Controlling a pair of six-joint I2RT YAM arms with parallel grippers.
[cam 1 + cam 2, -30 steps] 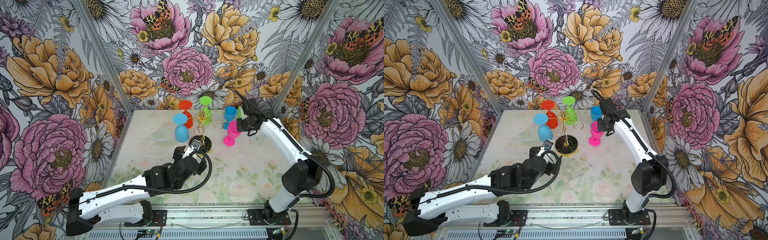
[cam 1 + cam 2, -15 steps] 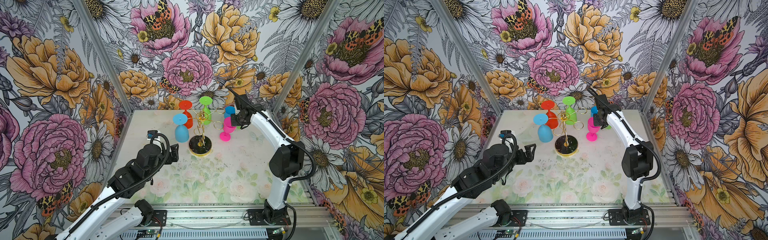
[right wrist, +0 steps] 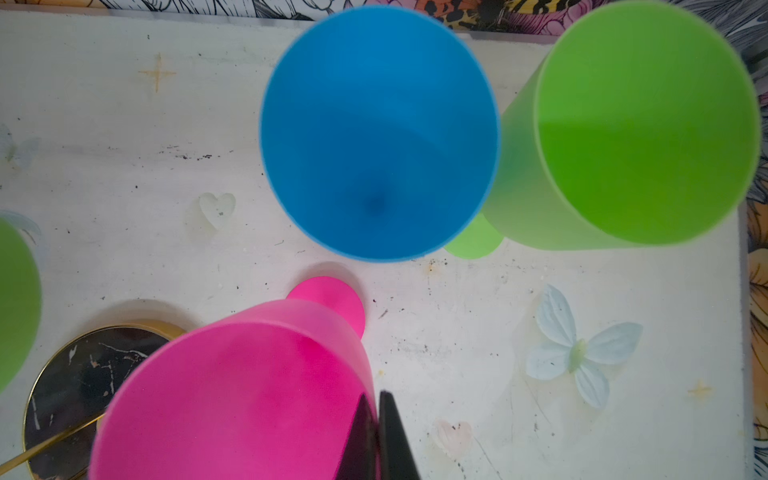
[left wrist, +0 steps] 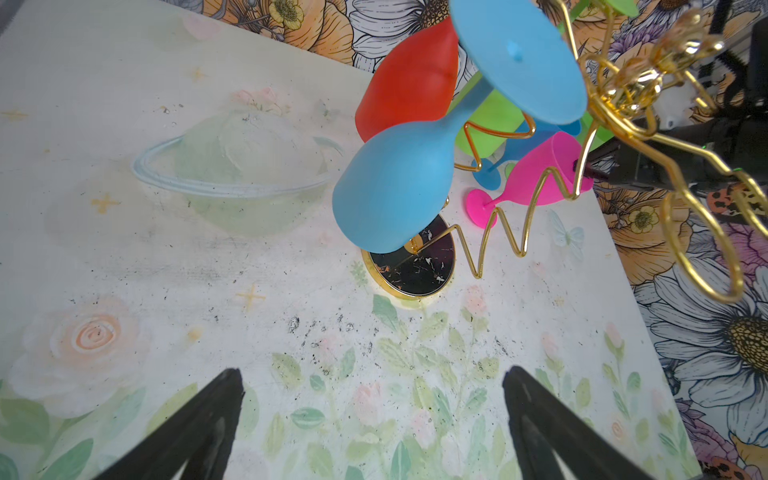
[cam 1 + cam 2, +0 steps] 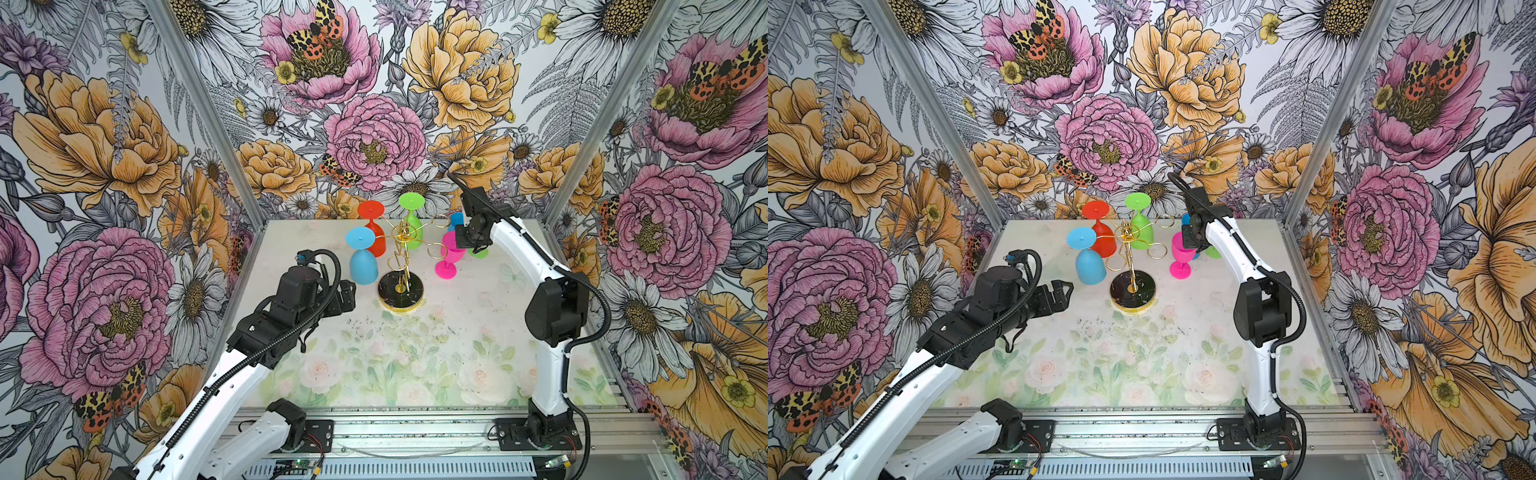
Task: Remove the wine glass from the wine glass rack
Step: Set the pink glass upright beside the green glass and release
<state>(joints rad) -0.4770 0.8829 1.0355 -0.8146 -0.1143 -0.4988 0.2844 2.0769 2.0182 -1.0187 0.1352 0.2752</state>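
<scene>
Pink wine glass (image 5: 449, 250) stands rim-pinched in right gripper (image 3: 375, 400); left gripper (image 4: 372, 372) gapes beside rack (image 5: 401, 287).

Pincer (image 3: 376, 401) pinching the pink wine glass (image 3: 232, 395) at its rim.
Its closed jaws are straddling the rim wall, while a blue wine glass (image 3: 378, 133) and a green wine glass (image 3: 644, 124) are standing side by side on the desk (image 3: 498, 316) just ahead, with the wine glass rack (image 3: 79, 374) base sitting beside the pink bowl.

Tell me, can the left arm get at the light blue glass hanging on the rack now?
Probably yes. The left gripper is open and faces the light blue glass, with only bare table between them.
</scene>
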